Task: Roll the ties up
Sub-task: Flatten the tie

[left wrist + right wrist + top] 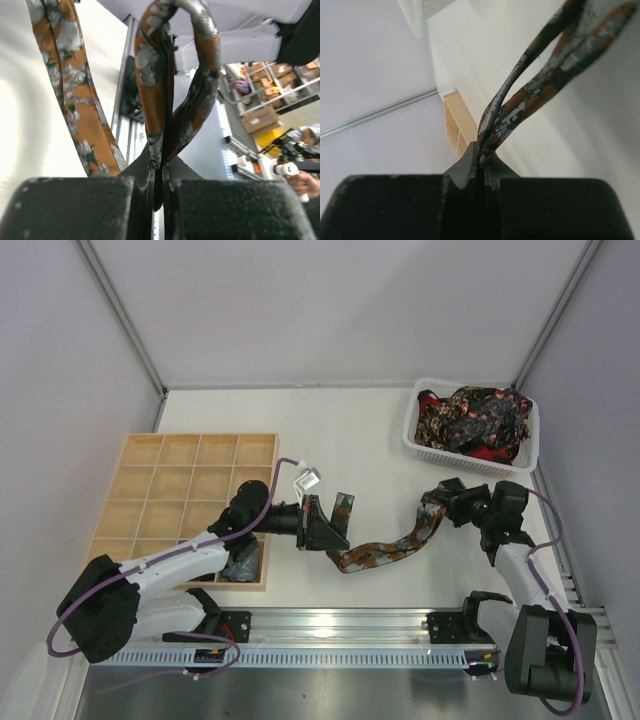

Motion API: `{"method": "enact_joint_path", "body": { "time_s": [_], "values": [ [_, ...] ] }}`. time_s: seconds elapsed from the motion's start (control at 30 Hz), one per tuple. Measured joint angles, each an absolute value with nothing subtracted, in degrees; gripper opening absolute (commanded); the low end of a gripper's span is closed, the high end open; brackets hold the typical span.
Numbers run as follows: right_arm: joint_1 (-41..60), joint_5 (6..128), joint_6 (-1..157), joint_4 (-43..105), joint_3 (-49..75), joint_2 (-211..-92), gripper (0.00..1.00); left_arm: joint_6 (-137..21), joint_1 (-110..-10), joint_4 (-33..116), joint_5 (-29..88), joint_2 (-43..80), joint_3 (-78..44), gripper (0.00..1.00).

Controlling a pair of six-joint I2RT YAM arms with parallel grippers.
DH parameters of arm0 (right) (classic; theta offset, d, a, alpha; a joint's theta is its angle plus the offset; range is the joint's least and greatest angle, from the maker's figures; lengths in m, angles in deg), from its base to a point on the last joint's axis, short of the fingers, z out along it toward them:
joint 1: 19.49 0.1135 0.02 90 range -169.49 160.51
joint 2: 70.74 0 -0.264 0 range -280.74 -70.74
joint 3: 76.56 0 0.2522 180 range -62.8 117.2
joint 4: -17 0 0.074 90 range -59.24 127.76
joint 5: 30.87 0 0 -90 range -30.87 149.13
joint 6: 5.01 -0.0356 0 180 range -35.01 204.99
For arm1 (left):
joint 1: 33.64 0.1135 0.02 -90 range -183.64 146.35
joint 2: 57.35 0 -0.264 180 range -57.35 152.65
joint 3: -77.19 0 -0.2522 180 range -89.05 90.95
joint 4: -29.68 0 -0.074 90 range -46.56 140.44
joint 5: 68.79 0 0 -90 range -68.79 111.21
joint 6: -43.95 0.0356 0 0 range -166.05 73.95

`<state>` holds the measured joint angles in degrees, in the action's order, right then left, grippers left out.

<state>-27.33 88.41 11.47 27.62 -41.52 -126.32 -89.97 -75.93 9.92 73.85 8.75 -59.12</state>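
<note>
Rolling the tie (380, 555) neatly would likely need even tension, since the left jaws and right jaws are each clenched on folded fabric while its middle droops between them over the surface (350, 430).

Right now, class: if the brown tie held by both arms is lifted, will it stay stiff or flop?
Probably floppy: the tie droops in a curve between the left tool and right tool. Likely light, as thin pinches hold it. It apparently folds easily, doubling over at each grip.
</note>
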Motion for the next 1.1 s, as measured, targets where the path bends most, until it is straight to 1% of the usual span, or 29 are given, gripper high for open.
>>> {"method": "enact_joint_path", "body": {
  "time_s": [0.13, 0.27, 0.3, 0.33, 0.4, 0.43, 0.5, 0.53, 0.6, 0.63, 0.73, 0.87, 0.97, 1.0, 1.03, 1.07, 1.1],
  "values": [
    [-31.24, 88.72, 15.50, 26.14, -43.21, -128.17, 0.02, -85.95, -78.59, 10.93, 69.70, 7.77, -62.07, 0.00],
    [-32.82, 88.45, 19.08, 27.38, -44.60, -129.33, 0.05, -84.44, -80.80, 11.19, 64.12, 7.90, -67.40, 0.00],
    [-32.92, 88.23, 20.15, 28.17, -44.80, -129.40, 0.08, -84.33, -81.11, 11.37, 62.94, 8.07, -68.47, 0.00],
    [-32.97, 88.10, 21.03, 29.31, -45.00, -129.27, 0.16, -84.01, -81.39, 11.43, 61.72, 8.38, -69.52, 0.00],
    [-33.23, 87.93, 22.86, 30.64, -46.11, -128.61, 0.20, -83.48, -81.72, 11.21, 59.77, 9.28, -70.90, 0.01],
    [-33.43, 87.75, 23.69, 32.11, -46.99, -127.82, 0.32, -83.31, -81.81, 10.67, 58.79, 10.09, -71.46, 0.01],
    [-33.62, 87.38, 24.89, 34.92, -48.63, -126.36, 0.43, -83.07, -81.85, 8.46, 57.56, 12.51, -72.38, 0.00],
    [-33.67, 87.01, 25.75, 37.24, -49.26, -125.51, 0.55, -83.04, -81.94, 7.19, 57.11, 14.04, -72.64, 0.00],
    [-33.67, 85.81, 27.01, 41.90, -49.65, -124.17, 0.68, -83.04, -82.18, 4.72, 56.34, 16.86, -73.08, 0.00],
    [-33.71, 85.46, 27.12, 44.59, -49.59, -123.04, 0.76, -83.11, -82.42, 2.91, 56.03, 18.81, -73.34, 0.01],
    [-33.78, 82.03, 28.50, 53.15, -47.25, -118.56, 0.80, -83.61, -82.70, -2.69, 55.97, 23.00, -74.26, 0.00],
    [-33.89, 75.30, 31.28, 69.55, -42.44, -114.97, 0.85, -85.12, -83.16, -10.16, 55.82, 25.58, -76.36, 0.00],
    [-33.62, 74.53, 33.33, 78.46, -39.42, -113.16, 0.79, -85.62, -83.71, -12.96, 55.23, 24.47, -78.52, 0.01],
    [-33.23, 74.73, 33.79, 79.49, -39.07, -112.68, 0.75, -85.62, -83.95, -13.09, 54.85, 23.70, -79.05, 0.00],
    [-32.60, 75.10, 34.42, 80.21, -38.88, -112.44, 0.68, -85.58, -84.21, -13.03, 54.48, 22.81, -79.49, 0.01],
    [-31.57, 75.75, 35.32, 80.37, -38.73, -112.41, 0.64, -85.54, -84.47, -12.98, 54.26, 21.91, -79.77, 0.01],
    [-30.78, 76.28, 35.80, 80.04, -38.48, -112.87, 0.56, -85.49, -84.71, -12.96, 54.00, 20.93, -79.97, 0.01]
  ]
}}
